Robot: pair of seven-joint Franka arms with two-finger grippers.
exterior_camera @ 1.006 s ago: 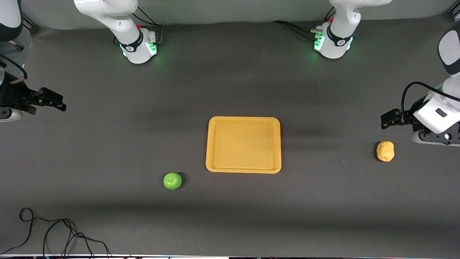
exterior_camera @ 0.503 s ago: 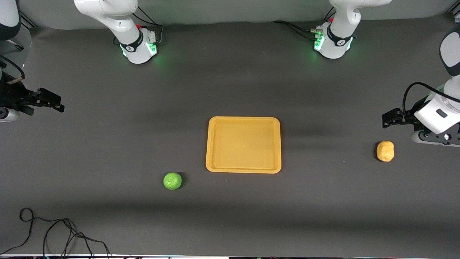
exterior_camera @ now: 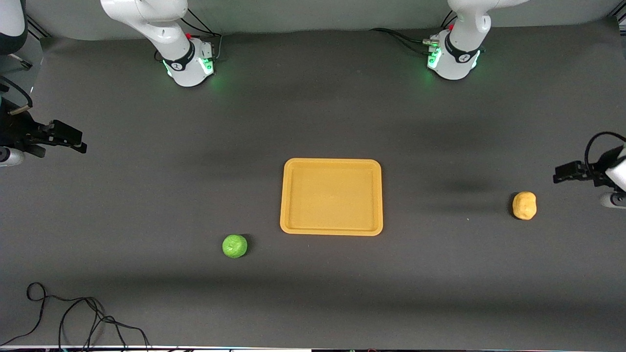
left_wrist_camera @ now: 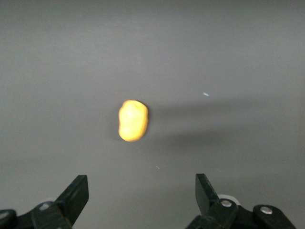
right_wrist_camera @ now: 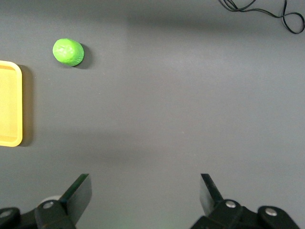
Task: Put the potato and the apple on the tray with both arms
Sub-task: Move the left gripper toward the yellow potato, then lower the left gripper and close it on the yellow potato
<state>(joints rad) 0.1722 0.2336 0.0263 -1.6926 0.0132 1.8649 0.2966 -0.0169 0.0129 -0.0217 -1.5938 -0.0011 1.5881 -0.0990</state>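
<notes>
Since the earlier frames the left gripper (exterior_camera: 570,172) has slid toward the right edge of the front view, most of its arm now out of frame, while the right gripper (exterior_camera: 68,139) at the left edge has barely shifted; apple, tray and potato have not moved.

Going left to right across the front view: the right gripper hangs at the middle left, over bare mat, its fingers spread wide and holding nothing (its wrist view shows the two tips well apart). We see the apple (exterior_camera: 234,246) in the lower left of centre, near the tray's lower left corner but apart from it. The tray (exterior_camera: 331,227) sits in the centre, nothing on it. The potato (exterior_camera: 524,205) lies at the middle right, just below the left gripper, whose fingers are also spread and empty; in the left wrist view the potato (left_wrist_camera: 133,120) lies ahead of the open tips.

We judge both fruits light and probably fairly firm. The apple, round with a crinkled skin, may roll, so we would pinch it across its middle. The potato, lumpy and matte, should slip less; across its narrow width looks best.

Count: one apple, one potato, one tray, two grippers.
</notes>
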